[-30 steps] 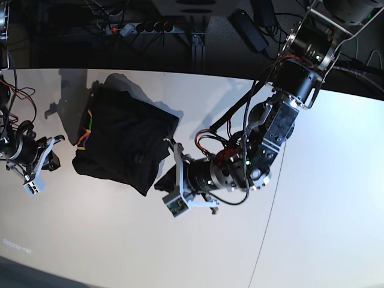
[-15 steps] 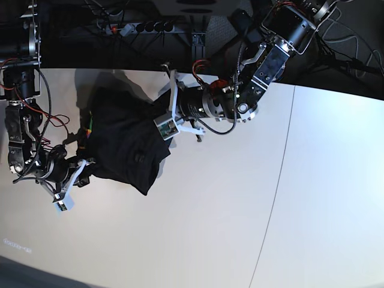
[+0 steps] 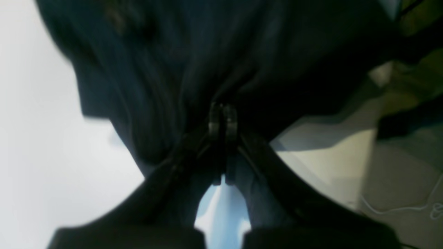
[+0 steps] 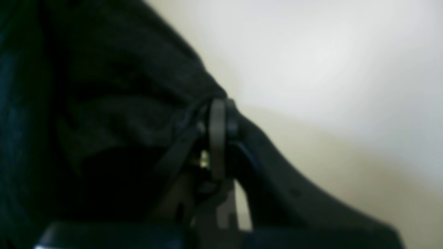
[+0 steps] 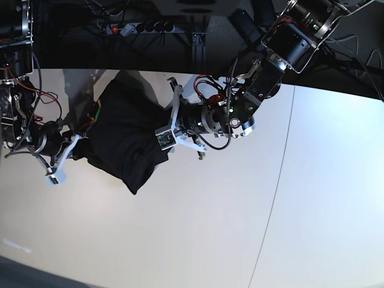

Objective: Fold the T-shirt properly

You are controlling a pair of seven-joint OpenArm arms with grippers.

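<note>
I see the large black T-shirt of thin soft knit (image 5: 123, 135) bunched into a rough folded mass on the white table (image 5: 210, 228), toward its far edge and off to one side, with a lower corner hanging down to a point. A sliver of its multicoloured print shows at the shirt's edge nearest the right arm.

My left gripper (image 5: 161, 123) sits at the side of the shirt opposite that print. In the left wrist view its fingers (image 3: 222, 119) are pressed together with dark cloth (image 3: 193, 62) gathered around and over them, so I read it as clenched on the T-shirt.

My right gripper (image 5: 77, 144) is at the shirt's print-side edge. In the right wrist view its fingertips (image 4: 218, 135) are closed tight, with a fold of black fabric (image 4: 114, 114) drawn up against them; it is pinching the T-shirt too, though the blur hides how much cloth is caught.
</note>
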